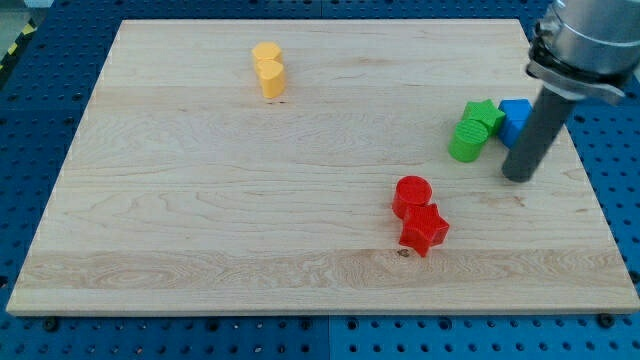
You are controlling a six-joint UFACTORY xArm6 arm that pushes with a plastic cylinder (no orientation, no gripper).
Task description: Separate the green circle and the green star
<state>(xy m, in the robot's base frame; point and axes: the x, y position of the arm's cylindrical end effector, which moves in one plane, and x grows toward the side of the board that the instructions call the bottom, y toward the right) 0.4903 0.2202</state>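
Nearest the view's bottom, on the wooden board (pixel 200 250), a red star (pixel 424 231) lies touching a red circle (pixel 411 194) just above it, the pair sitting right of the board's middle. Further up and toward the view's right, my tip (pixel 518 177) rests on the bare wood; it is a plain dark rod with nothing to spread or press together, and it holds nothing. It stands just to the right of the green circle (pixel 466 139), with a narrow strip of board between us, and just below the blue block (pixel 515 118), whose shape I cannot make out for certain. The green circle sits at the lower left of a tight cluster, touching the green star (pixel 484 113) that lies just above and to its right. The blue block presses against the star's right side. So the two green pieces are together, near the board's right edge. Farthest away, toward the view's top and left of centre, two yellow blocks (pixel 268 70) sit stacked against each other, well apart from everything else.
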